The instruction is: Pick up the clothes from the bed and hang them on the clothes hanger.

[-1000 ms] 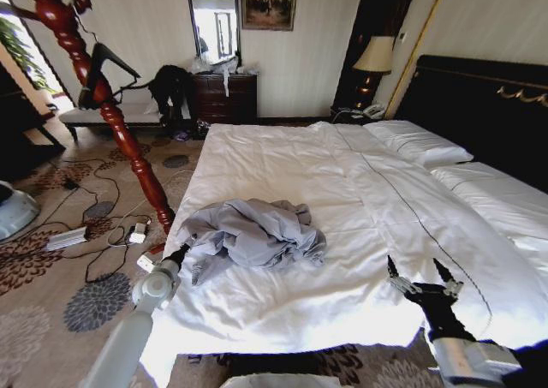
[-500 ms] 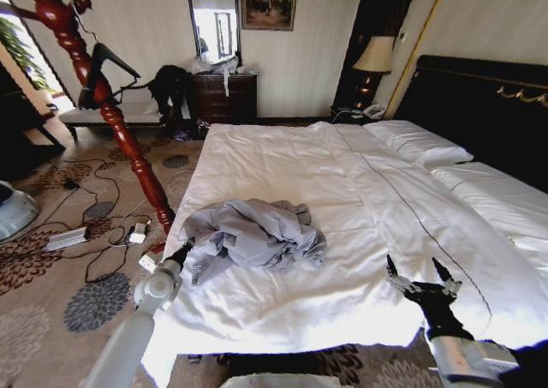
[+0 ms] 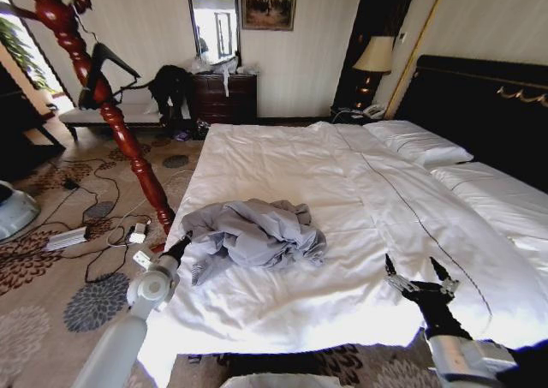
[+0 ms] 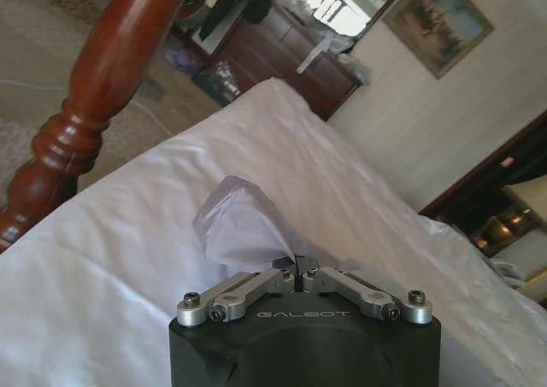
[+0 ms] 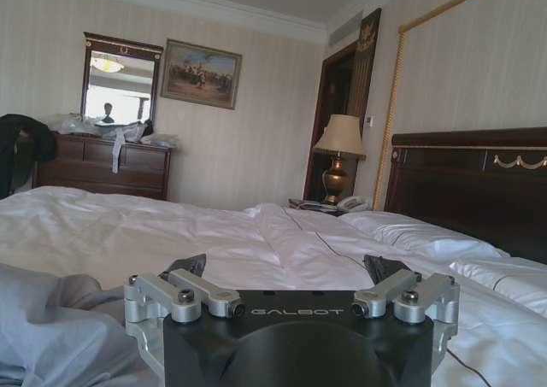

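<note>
Left gripper (image 3: 180, 247), jaws closed on an edge of the shirt (image 3: 254, 232), sits at the heap's 9 o'clock. Right gripper (image 3: 419, 277) hovers spread wide over the bed (image 3: 282, 161) at the shirt's 4 o'clock.

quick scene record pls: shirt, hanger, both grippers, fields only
shirt: grey-blue shirt, crumpled on the bed near its left edge
hanger: black clothes hanger hooked on the red wooden coat stand, empty
left gripper: at the shirt's left edge, fingers closed on a fold of the fabric
right gripper: open, low over the sheet, right of the shirt, apart from it
hung yet: no
</note>
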Motion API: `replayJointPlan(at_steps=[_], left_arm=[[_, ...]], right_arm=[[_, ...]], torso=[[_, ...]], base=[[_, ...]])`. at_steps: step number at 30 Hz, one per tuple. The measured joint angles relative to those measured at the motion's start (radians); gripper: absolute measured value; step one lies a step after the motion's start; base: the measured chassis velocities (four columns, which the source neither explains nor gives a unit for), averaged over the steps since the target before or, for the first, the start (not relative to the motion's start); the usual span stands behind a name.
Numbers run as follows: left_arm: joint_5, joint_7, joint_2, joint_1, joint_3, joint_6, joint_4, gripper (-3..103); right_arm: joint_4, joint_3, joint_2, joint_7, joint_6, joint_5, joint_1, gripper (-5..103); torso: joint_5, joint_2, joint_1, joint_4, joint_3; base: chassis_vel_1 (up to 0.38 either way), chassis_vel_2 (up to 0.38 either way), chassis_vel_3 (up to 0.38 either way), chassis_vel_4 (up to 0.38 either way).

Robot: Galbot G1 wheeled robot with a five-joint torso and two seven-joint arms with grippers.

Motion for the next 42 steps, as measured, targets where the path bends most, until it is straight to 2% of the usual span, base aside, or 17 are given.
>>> replayJointPlan(at_steps=[2,6,7,10,11,13,16,20,21,26,27,31,32,36,38,42], left_arm=[[-0.016,0.001,0.02,0.012,-0.014,0.001,-0.041,0],[-0.071,0.028,0.127,0.045,-0.086,0.009,-0.172,0],[-0.071,0.028,0.127,0.045,-0.086,0.009,-0.172,0],[-0.12,0.005,0.209,0.042,-0.147,0.012,-0.258,0],[-0.12,0.005,0.209,0.042,-0.147,0.012,-0.258,0],[-0.17,-0.017,0.267,0.029,-0.195,0.012,-0.319,0],[-0.202,-0.026,0.306,0.022,-0.229,0.014,-0.354,0],[-0.293,-0.041,0.412,-0.024,-0.315,0.025,-0.413,0],[-0.293,-0.041,0.412,-0.024,-0.315,0.025,-0.413,0],[-0.398,-0.065,0.54,-0.183,-0.344,0.038,-0.407,0],[-0.398,-0.065,0.54,-0.183,-0.344,0.038,-0.407,0],[-0.489,-0.088,0.651,-0.363,-0.32,0.058,-0.342,0],[-0.489,-0.088,0.651,-0.363,-0.32,0.058,-0.342,0],[-0.595,-0.094,0.742,-0.535,-0.301,0.064,-0.253,0],[-0.61,-0.094,0.755,-0.551,-0.303,0.065,-0.24,0],[-0.703,-0.065,0.843,-0.625,-0.336,0.091,-0.187,0]], right_arm=[[0.0,-0.001,-0.001,0.0,0.0,0.002,0.003,100],[0.003,-0.01,-0.003,0.001,0.0,0.009,0.014,100],[0.003,-0.01,-0.003,0.001,0.0,0.009,0.014,100],[0.007,-0.019,-0.002,0.002,-0.001,0.01,0.019,100],[0.007,-0.019,-0.002,0.002,-0.001,0.01,0.019,100],[0.011,-0.026,-0.001,0.002,-0.001,0.01,0.018,100],[0.014,-0.029,0.0,0.002,-0.001,0.009,0.016,100],[0.022,-0.031,0.0,0.002,-0.001,0.009,0.011,100],[0.022,-0.031,0.0,0.002,-0.001,0.009,0.011,100],[0.019,-0.035,-0.004,0.002,-0.001,0.012,0.013,100],[0.019,-0.035,-0.004,0.002,-0.001,0.012,0.013,100],[0.012,-0.044,-0.002,0.003,-0.004,0.015,0.024,100],[0.012,-0.044,-0.002,0.003,-0.004,0.015,0.024,100],[0.004,-0.047,-0.009,0.006,-0.013,0.028,0.036,100],[0.001,-0.048,-0.01,0.007,-0.016,0.033,0.039,100],[-0.015,-0.058,-0.017,0.011,-0.025,0.044,0.055,100]], torso=[[0.0,0.0,0.0,0.0,0.0],[-0.0001,0.0,0.0,0.0002,0.0],[-0.0001,0.0,0.0,0.0002,0.0],[0.0,0.0,0.0,0.0002,0.0],[0.0,0.0,0.0,0.0002,0.0],[0.0001,0.0,0.0,0.0,0.0],[0.0,0.0,0.0,0.0,0.0],[-0.0001,0.0,0.0,0.0001,0.0],[-0.0001,0.0,0.0,0.0001,0.0],[-0.0001,0.0,0.0,0.0,0.0],[-0.0001,0.0,0.0,0.0,0.0],[0.0,0.0,0.0,0.0,0.0],[0.0,0.0,0.0,0.0,0.0],[0.0001,0.0,0.0,0.0,0.0],[-0.0001,0.0,0.0,0.0001,0.0],[-0.0001,0.0,0.0,0.0002,0.0]], base=[[0.0,0.0,0.0,0.0],[0.0,0.0,0.0,0.0],[0.0,0.0,0.0,0.0],[0.0,0.0,0.0,0.0],[0.0,0.0,0.0,0.0],[0.0,0.0,0.0,0.0],[0.0,0.0,0.0,0.0],[0.0,0.0,0.0,0.0],[0.0,0.0,0.0,0.0],[0.0,0.0,0.0,0.0],[0.0,0.0,0.0,0.0],[0.0,0.0,0.0,0.0],[0.0,0.0,0.0,0.0],[0.0,0.0,0.0,0.0],[0.0,0.0,0.0,0.0],[0.0,0.0,0.0,0.0]])
